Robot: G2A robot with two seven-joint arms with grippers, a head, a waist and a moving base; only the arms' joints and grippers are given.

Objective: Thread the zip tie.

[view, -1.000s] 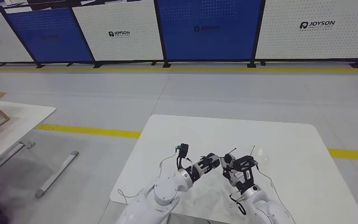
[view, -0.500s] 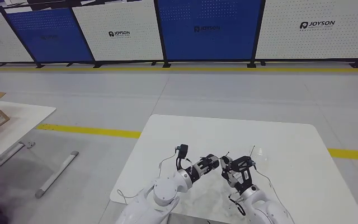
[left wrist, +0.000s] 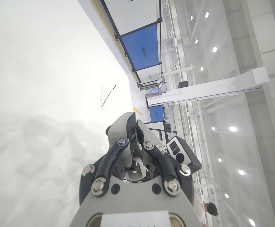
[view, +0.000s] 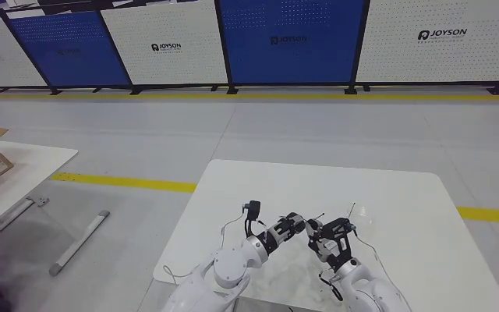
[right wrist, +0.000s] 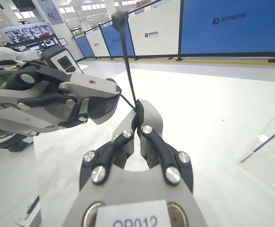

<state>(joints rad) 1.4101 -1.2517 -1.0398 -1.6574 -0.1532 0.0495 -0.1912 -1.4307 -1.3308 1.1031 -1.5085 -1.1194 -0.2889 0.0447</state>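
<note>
A black zip tie [right wrist: 129, 71] rises from my right gripper [right wrist: 137, 107], which is shut on its strap; the head [right wrist: 118, 18] is at the upper end. A thin stretch of the strap [right wrist: 126, 102] runs sideways into my left gripper [right wrist: 117, 94], shut on that end. In the top view both grippers meet above the table's near middle, left gripper [view: 300, 224] beside right gripper [view: 313, 230], the zip tie [view: 318, 216] sticking up between them. In the left wrist view my left gripper [left wrist: 135, 120] has its fingers pressed together.
A second black zip tie [left wrist: 108, 95] lies on a clear plastic bag [left wrist: 103, 94] on the white table [view: 390, 187], to the right of the grippers; zip tie [view: 352, 209], zip tie [right wrist: 257, 148]. A flat pack [right wrist: 32, 206] rests by the near table edge.
Both grippers have hardly moved, still together. The tie's upper end has tilted a little. The right gripper has closed; the left is still shut.
</note>
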